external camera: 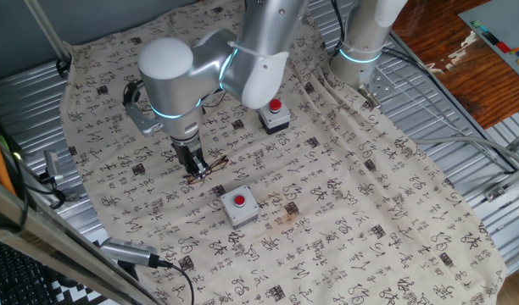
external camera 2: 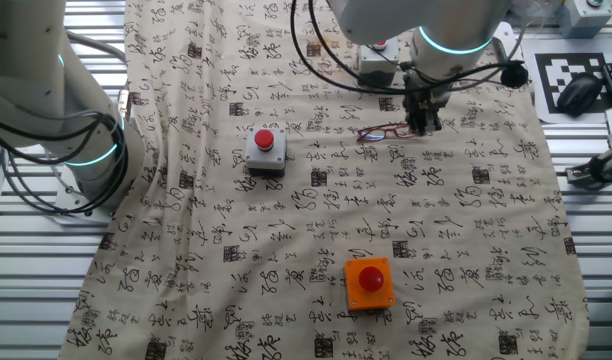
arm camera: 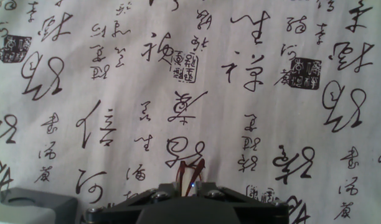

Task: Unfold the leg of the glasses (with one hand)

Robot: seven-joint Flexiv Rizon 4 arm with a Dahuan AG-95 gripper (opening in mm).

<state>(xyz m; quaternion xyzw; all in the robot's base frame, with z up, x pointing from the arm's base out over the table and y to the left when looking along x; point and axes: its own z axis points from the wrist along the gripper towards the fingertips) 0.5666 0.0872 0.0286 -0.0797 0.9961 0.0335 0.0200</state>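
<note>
The glasses (external camera: 214, 163) lie on the printed cloth as thin reddish-brown wire frames; in the other fixed view, the glasses (external camera 2: 380, 131) stretch left of the fingers. My gripper (external camera: 194, 166) points straight down at their end, fingertips at cloth level. Seen from the other side, the gripper (external camera 2: 423, 122) meets the right end of the frame. In the hand view, thin reddish wires of the glasses (arm camera: 192, 167) run up into the narrow gap of the gripper (arm camera: 189, 183), whose jaws stand close together on them. The lenses are hidden in the hand view.
A grey button box (external camera: 239, 206) sits just in front of the glasses, and another (external camera: 275, 115) stands behind. An orange button box (external camera 2: 370, 281) lies nearer the cloth's front edge. A second arm's base (external camera 2: 71, 130) stands at the left. Ribbed metal surrounds the cloth.
</note>
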